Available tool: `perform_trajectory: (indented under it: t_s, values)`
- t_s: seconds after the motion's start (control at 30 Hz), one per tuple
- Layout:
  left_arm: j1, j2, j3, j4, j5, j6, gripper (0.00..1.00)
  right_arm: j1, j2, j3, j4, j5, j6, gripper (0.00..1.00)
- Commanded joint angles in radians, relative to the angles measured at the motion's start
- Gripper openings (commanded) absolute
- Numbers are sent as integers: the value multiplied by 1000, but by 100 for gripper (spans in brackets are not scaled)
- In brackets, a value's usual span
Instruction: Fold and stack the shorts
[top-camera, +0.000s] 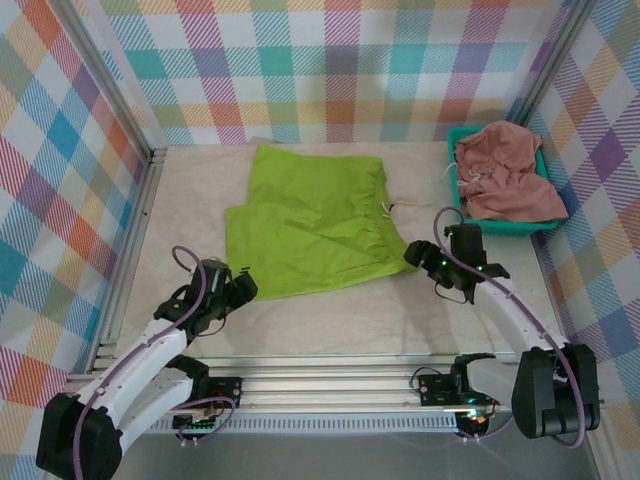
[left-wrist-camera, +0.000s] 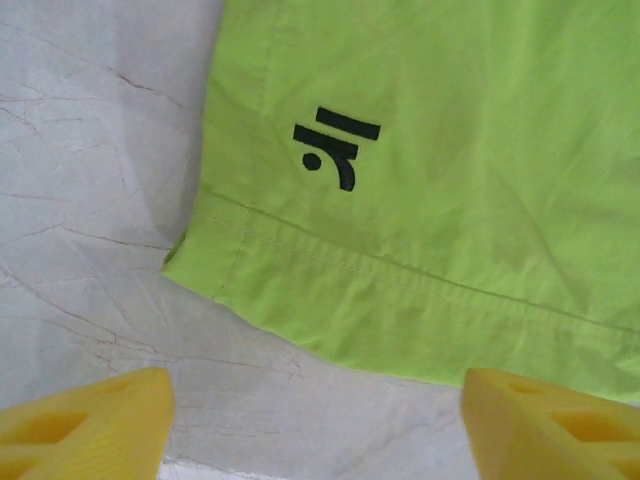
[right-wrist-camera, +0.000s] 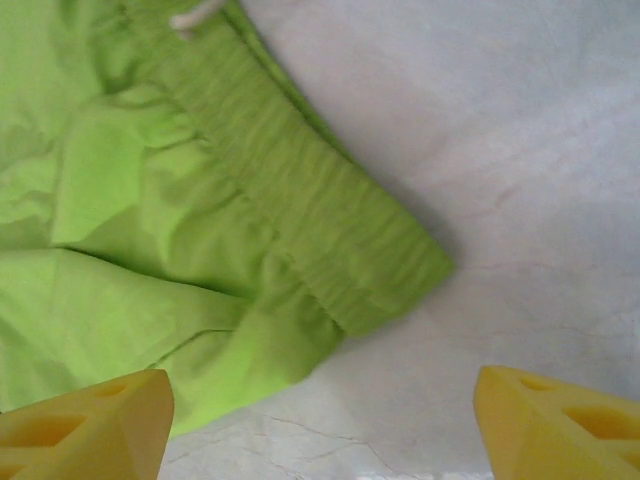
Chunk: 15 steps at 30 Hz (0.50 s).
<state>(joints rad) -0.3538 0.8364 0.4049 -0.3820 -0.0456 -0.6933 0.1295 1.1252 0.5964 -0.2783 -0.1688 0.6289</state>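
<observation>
My left gripper (top-camera: 236, 284) hovers with its fingers (left-wrist-camera: 85, 425) spread wide and nothing between them but bare table (left-wrist-camera: 100, 150). The lime green shorts (top-camera: 310, 220) lie flat just ahead of those fingertips. Their hemmed leg corner (left-wrist-camera: 200, 265) sits just beyond my left-hand finger, and the small black logo (left-wrist-camera: 336, 148) is further ahead. For a good pinch, I judge I should ease forward and down so that one finger slides under the hem corner and the other lands on top. That way I catch every layer there, not only the upper one.

My right gripper (top-camera: 415, 256) is likewise spread and holds nothing. The end of the ribbed waistband (right-wrist-camera: 330, 250) lies just ahead, between the two fingertips, and the white drawstring (right-wrist-camera: 195, 15) is well beyond it, to the left. I would take the waistband end clear of the cord, then lift both hands level so the fold falls straight.

The dusty salmon pink shorts (top-camera: 505, 170) are heaped in the teal basket (top-camera: 500, 232), well off to the right of my right fingers.
</observation>
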Motion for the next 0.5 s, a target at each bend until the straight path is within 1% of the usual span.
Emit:
perform_trajectory:
  t_s: [0.0,0.03,0.17,0.37,0.47]
  values:
    - [27,27,-31,95,11,3,68,-7,44,4,45,-52,22,74]
    - [29,43,-36,137,11,10,65,-8,60,6,54,-57,23,72]
    - [38,105,-33,169,7,31,57,-13,104,-7,80,-44,23,68]
    - [45,150,-5,135,-75,74,55,-14,158,-1,101,-43,13,67]
    - [47,181,-5,165,-80,66,55,-14,180,1,106,-43,15,66]
